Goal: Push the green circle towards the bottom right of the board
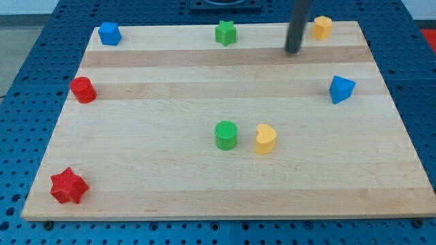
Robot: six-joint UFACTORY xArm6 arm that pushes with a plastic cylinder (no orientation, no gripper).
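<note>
The green circle [226,135] stands near the middle of the wooden board [157,184], a little below centre. A yellow heart [266,139] sits just to its right, with a small gap between them. My tip [293,51] is near the view's top, right of centre, well above and to the right of the green circle and touching no block.
A green star [225,33] and a yellow hexagon-like block [322,27] sit at the top edge, either side of my tip. A blue block [109,33] is at top left, a red cylinder [83,90] at left, a red star [69,186] at bottom left, a blue triangle-like block [341,89] at right.
</note>
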